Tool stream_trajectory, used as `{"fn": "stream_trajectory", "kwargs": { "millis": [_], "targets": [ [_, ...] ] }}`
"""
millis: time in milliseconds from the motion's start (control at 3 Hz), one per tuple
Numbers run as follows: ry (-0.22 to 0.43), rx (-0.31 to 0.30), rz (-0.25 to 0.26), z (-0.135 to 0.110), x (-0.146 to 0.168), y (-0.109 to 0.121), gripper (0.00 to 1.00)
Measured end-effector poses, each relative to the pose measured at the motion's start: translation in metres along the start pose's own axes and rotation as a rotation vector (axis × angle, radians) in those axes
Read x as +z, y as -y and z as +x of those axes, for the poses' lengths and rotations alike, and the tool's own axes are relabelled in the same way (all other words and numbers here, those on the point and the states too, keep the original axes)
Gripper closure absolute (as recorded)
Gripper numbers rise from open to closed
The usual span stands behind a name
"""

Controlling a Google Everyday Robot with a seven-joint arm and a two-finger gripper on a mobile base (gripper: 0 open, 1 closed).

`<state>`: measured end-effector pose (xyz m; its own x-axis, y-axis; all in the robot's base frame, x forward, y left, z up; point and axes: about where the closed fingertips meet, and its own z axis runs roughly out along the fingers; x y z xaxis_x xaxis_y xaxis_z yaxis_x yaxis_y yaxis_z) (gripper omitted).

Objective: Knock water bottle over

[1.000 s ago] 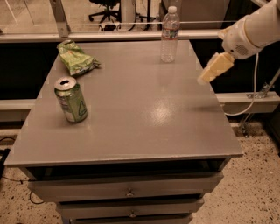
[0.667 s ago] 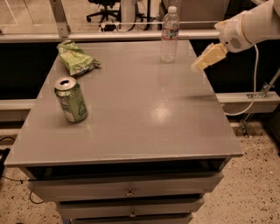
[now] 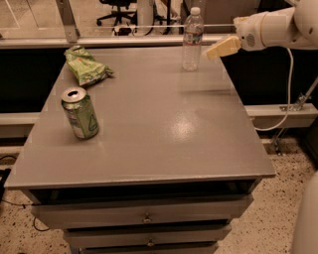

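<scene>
The jaws are seen wide open, overlapping into one tan wedge in this view, with nothing held between them. The gripper (image 3: pixel 212 51) is carried on a white arm (image 3: pixel 278 26) reaching in from the right, and its tip is held just beside the water bottle (image 3: pixel 192 39) at mid-height; contact cannot be determined. The bottle is shown upright near the far right edge of a grey table (image 3: pixel 164 119), whose top carries a soft glare. A green-and-silver can (image 3: pixel 79 113) is placed upright near the left edge, and a crumpled green bag (image 3: pixel 88 71) lies behind it. Drawers (image 3: pixel 146 218) are fitted beneath the top. A speckled floor (image 3: pixel 258 233), a white cable (image 3: pixel 289 89) and an office chair (image 3: pixel 117 9) are visible around it.
</scene>
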<state>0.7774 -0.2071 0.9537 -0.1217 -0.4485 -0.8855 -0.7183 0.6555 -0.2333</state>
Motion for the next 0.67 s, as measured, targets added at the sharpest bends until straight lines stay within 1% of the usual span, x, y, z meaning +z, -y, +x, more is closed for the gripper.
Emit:
{"fn": "stream_trajectory", "kwargs": {
  "millis": [333,667],
  "targets": [
    [0.065,0.041,-0.006,-0.009,0.027,0.008,0.00],
    [0.098,0.075,-0.028,-0.012,0.057,0.002,0.00]
  ]
}}
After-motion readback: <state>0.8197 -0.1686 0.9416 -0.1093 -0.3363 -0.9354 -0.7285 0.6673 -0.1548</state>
